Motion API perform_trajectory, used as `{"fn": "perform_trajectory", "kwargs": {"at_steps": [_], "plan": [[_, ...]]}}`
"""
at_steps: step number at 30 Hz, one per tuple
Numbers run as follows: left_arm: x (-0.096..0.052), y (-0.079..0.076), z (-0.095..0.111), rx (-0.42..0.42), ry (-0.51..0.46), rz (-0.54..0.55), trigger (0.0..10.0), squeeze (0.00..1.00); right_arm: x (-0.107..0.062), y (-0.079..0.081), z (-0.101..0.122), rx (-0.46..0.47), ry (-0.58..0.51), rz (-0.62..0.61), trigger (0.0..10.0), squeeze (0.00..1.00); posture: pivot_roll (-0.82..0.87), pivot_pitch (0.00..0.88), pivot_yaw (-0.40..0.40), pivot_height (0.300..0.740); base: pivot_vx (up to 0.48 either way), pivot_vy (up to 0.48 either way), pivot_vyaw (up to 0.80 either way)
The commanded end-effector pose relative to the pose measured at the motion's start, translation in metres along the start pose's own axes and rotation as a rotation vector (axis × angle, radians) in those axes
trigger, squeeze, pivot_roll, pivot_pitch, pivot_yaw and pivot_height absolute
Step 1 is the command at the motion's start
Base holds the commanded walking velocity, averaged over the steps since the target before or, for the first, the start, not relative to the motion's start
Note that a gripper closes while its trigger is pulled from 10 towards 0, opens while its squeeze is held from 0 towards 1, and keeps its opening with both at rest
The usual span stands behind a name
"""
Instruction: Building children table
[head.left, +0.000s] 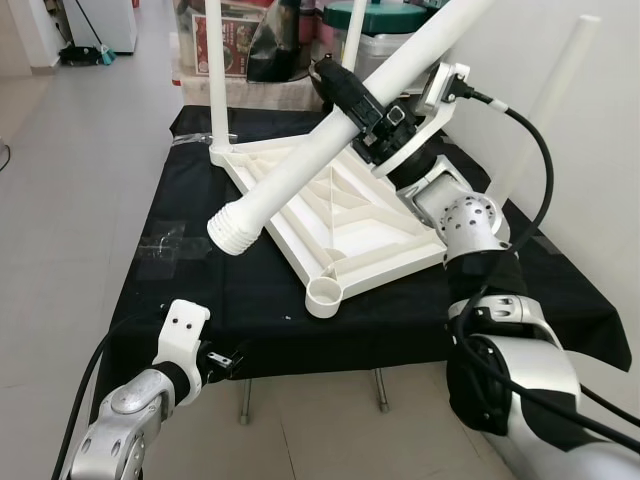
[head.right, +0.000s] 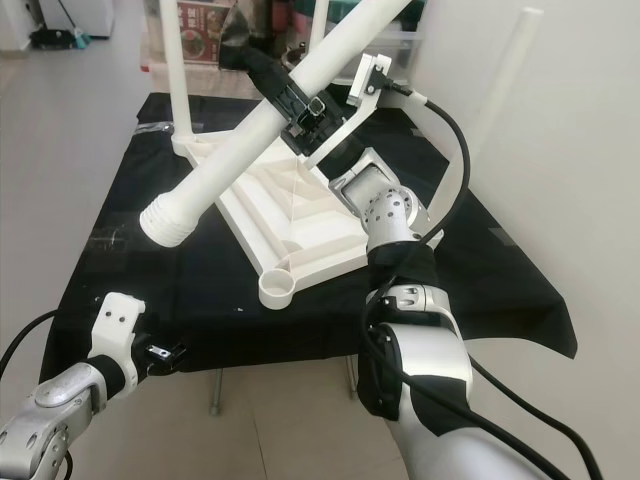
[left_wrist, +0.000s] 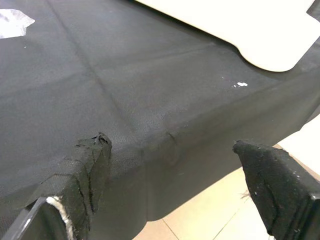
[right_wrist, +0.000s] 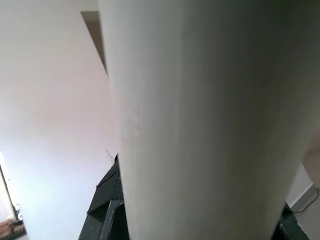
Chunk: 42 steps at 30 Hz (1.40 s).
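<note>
Nearest me, at the front edge of the black cloth (head.left: 250, 300), my left gripper (left_wrist: 170, 170) hangs with fingers wide apart. Beyond it the upturned white tabletop (head.left: 340, 215) lies on that cloth. Above it my right gripper (head.left: 352, 100) clamps a slanted white leg (head.left: 330, 150); clutter (head.left: 260, 40) stands behind.

Head stereo pair plus two wrist cameras.
Looking forward and down from the head, both eyes sharing the black-draped table (head.left: 190, 230) and upturned white tabletop (head.left: 350, 225). Left wrist: low, near the table's front edge. Right wrist: pressed close against the white table leg (right_wrist: 200, 120).
</note>
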<state>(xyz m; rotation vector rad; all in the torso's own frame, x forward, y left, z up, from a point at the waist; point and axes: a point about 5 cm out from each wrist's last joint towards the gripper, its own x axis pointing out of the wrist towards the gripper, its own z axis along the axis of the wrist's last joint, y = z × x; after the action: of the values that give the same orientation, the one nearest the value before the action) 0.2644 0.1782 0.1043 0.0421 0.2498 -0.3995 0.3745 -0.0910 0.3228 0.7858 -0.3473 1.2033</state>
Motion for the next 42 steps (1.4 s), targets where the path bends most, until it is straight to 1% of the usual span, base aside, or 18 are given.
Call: {"fn": "perform_trajectory", "kwargs": {"at_steps": [1,5,10,13,15,17,18,19,20,21,24,30,34,42], "plan": [[-0.001,-0.002,0.002,0.006,-0.001,-0.022,10.0,0.00,0.000,0.004,0.001,0.005,-0.006,0.017,0.0,0.00,0.15,0.000,-0.098,0.740,0.000,0.000,0.00],[-0.004,-0.003,0.007,0.011,-0.018,-0.061,10.0,0.00,-0.001,0.009,-0.003,-0.003,0.026,0.032,0.0,0.00,0.15,0.000,-0.099,0.740,0.000,0.000,0.00],[-0.005,0.001,0.008,0.015,-0.021,-0.060,10.0,0.00,-0.001,0.015,-0.002,0.012,0.023,0.070,0.0,0.00,0.15,0.000,-0.098,0.740,0.000,0.000,0.00],[-0.004,-0.001,0.006,0.015,-0.015,-0.065,10.0,0.00,-0.006,0.037,0.000,0.035,0.013,0.268,0.0,0.00,0.15,0.000,-0.098,0.740,0.000,0.000,0.00],[-0.003,-0.004,0.004,0.013,-0.011,-0.075,10.0,0.00,-0.012,0.053,-0.004,0.046,0.046,0.408,0.0,0.00,0.15,0.000,-0.095,0.740,0.000,0.000,0.00],[-0.003,-0.005,0.004,0.012,-0.009,-0.078,10.0,0.00,-0.017,0.065,-0.008,0.047,0.089,0.522,0.0,0.00,0.15,0.000,-0.093,0.740,0.000,0.000,0.00],[-0.003,-0.005,0.004,0.012,-0.008,-0.079,10.0,0.00,-0.020,0.069,-0.010,0.046,0.106,0.562,0.0,0.00,0.15,0.000,-0.093,0.740,0.000,0.000,0.00],[-0.003,-0.005,0.004,0.012,-0.008,-0.079,10.0,0.00,-0.020,0.069,-0.010,0.046,0.106,0.562,0.0,0.00,0.15,0.000,-0.093,0.740,0.000,0.000,0.00],[-0.003,-0.005,0.004,0.013,-0.007,-0.079,10.0,0.00,-0.022,0.073,-0.012,0.043,0.128,0.602,0.0,0.00,0.15,0.000,-0.095,0.740,0.000,0.000,0.00],[-0.003,-0.005,0.004,0.013,-0.007,-0.079,10.0,0.00,-0.022,0.073,-0.012,0.043,0.128,0.602,0.0,0.00,0.15,0.000,-0.095,0.740,0.000,0.000,0.00],[-0.003,-0.003,0.003,0.015,-0.002,-0.078,10.0,0.00,-0.026,0.080,-0.016,0.039,0.174,0.678,0.0,0.00,0.15,0.000,-0.093,0.740,0.000,0.000,0.00],[-0.003,-0.004,0.002,0.016,0.001,-0.080,10.0,0.00,-0.029,0.083,-0.017,0.036,0.191,0.709,0.0,0.00,0.15,0.000,-0.093,0.740,0.000,0.000,0.00],[-0.001,-0.006,0.001,0.017,0.002,-0.085,10.0,0.00,-0.035,0.088,-0.018,0.041,0.211,0.752,0.0,0.00,0.15,0.000,-0.099,0.740,0.000,0.000,0.00],[-0.002,-0.007,0.001,0.013,0.001,-0.099,10.0,0.00,-0.037,0.089,-0.022,0.044,0.228,0.774,0.0,0.00,0.15,0.000,-0.096,0.740,0.000,0.000,0.00]]}}
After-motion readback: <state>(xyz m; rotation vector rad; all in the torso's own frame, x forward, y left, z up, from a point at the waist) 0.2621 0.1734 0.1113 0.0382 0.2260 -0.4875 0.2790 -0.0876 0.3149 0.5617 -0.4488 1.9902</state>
